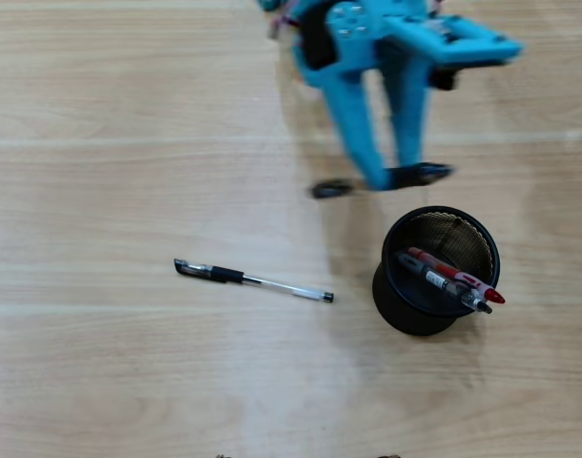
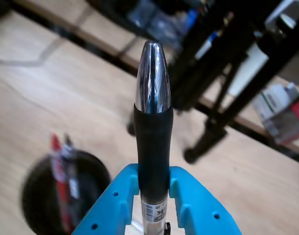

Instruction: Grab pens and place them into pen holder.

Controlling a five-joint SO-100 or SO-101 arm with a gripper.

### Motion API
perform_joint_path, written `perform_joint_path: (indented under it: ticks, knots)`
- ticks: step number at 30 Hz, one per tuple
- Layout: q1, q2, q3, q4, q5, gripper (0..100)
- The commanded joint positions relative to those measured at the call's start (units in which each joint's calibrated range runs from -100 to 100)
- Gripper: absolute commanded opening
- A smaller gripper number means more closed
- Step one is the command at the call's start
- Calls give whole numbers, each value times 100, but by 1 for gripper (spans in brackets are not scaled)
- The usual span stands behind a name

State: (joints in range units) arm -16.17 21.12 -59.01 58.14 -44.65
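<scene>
Overhead view: While a pen (image 1: 382,179) is clamped crosswise in the gripper (image 1: 386,178), the holder (image 1: 437,270) is seen just below it, with two pens (image 1: 451,279) inside; another pen (image 1: 253,280) is left on the table (image 1: 100,191).
Wrist view: The fingers (image 2: 186,205) are closed on the pen (image 2: 153,122), tip pointing away; the holder (image 2: 66,196) is seen lower left.

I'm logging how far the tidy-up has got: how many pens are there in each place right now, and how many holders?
Pens in the black mesh holder: 2, a red pen and a black pen
Pens lying on the table: 1, a clear pen
Pens clamped in the gripper: 1, a held pen
Holders: 1
Total: 4 pens, 1 holder
</scene>
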Motion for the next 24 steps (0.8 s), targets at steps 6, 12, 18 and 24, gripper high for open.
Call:
perform_joint_path:
  ticks: [6,12,18,24]
  knots:
    - [-754,-269,1949,-2759,-746,2]
    - [-795,-277,2755,-2862,-736,2]
    - [-730,-277,3216,-2862,-663,5]
    - [-657,-438,3207,-3188,-171,11]
